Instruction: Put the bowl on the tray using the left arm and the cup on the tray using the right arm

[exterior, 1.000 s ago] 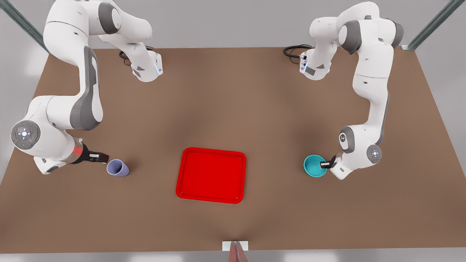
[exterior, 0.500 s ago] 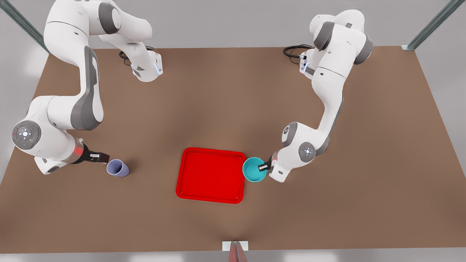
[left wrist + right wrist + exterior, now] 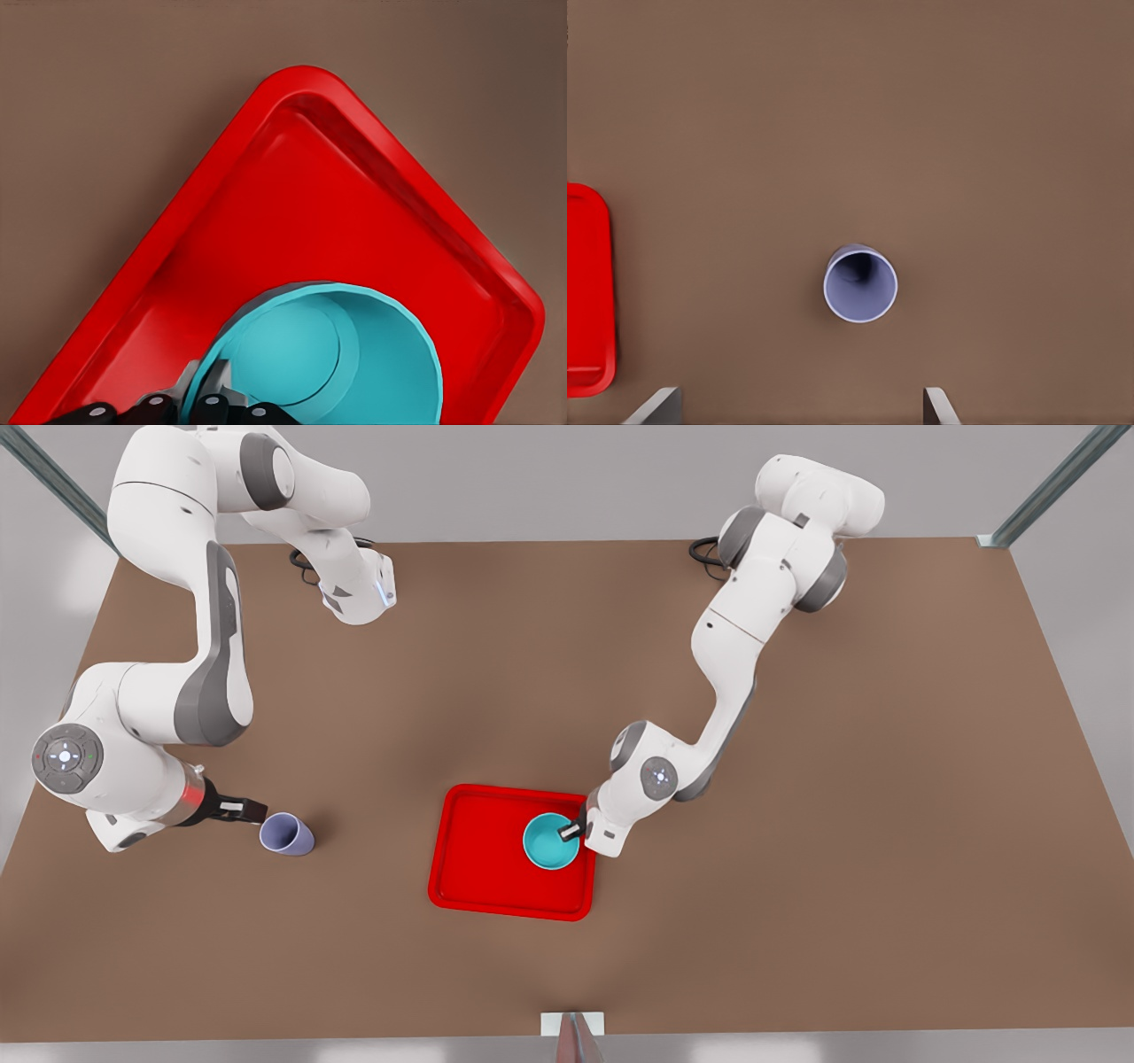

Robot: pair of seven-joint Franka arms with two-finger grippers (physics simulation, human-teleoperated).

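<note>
The turquoise bowl [image 3: 550, 841] sat over the red tray [image 3: 469, 868], toward the front view's right, its rim pinched by the left gripper [image 3: 571, 833]; whether it rested or hung just above could not be told. Placing the bowl was nearly done, and release seemed next. Farther off, the lavender cup [image 3: 286, 835] stood on the table [image 3: 797, 921], the right gripper [image 3: 252, 810] still well above it, fingers spread, not yet down to grasp.
</note>
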